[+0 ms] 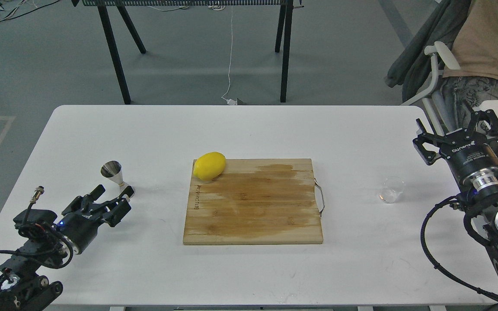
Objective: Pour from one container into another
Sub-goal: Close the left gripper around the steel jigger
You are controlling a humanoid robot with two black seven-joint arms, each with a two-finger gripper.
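The small clear glass cup [392, 189] stands upright on the white table [249, 129], right of the cutting board. The steel hourglass jigger [115, 174] stands on the left side of the table. My left gripper [113, 195] is open, low over the table, just in front of the jigger, its fingertips reaching the jigger's base and partly hiding it. My right gripper [458, 125] is open at the table's right edge, up and to the right of the glass cup, holding nothing.
A wooden cutting board [253, 201] with a metal handle lies at the table's middle, a yellow lemon [209, 165] on its far left corner. A seated person [482, 52] and chair are beyond the right edge. Black table legs [115, 52] stand behind.
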